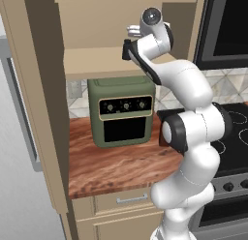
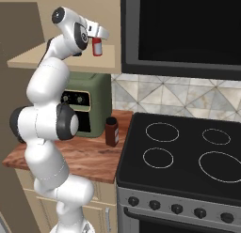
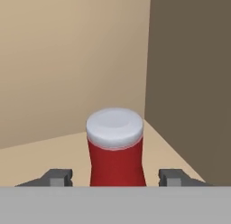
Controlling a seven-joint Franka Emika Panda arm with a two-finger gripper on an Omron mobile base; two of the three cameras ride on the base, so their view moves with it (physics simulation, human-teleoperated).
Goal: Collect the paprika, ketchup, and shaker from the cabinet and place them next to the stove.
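The ketchup, a red bottle with a pale end, stands on the cabinet shelf close to the right inner wall. My gripper is open around it, one fingertip on each side with a gap to the bottle. From the right base, the ketchup sits just under the gripper at the shelf edge. In the left base view the gripper reaches into the cabinet. The paprika, a dark brown jar with a black cap, stands on the counter beside the stove. The shaker is out of view.
An olive-green toaster oven stands on the wooden counter under the cabinet. A dark microwave hangs above the stove. A drawer with a metal handle is below the counter edge.
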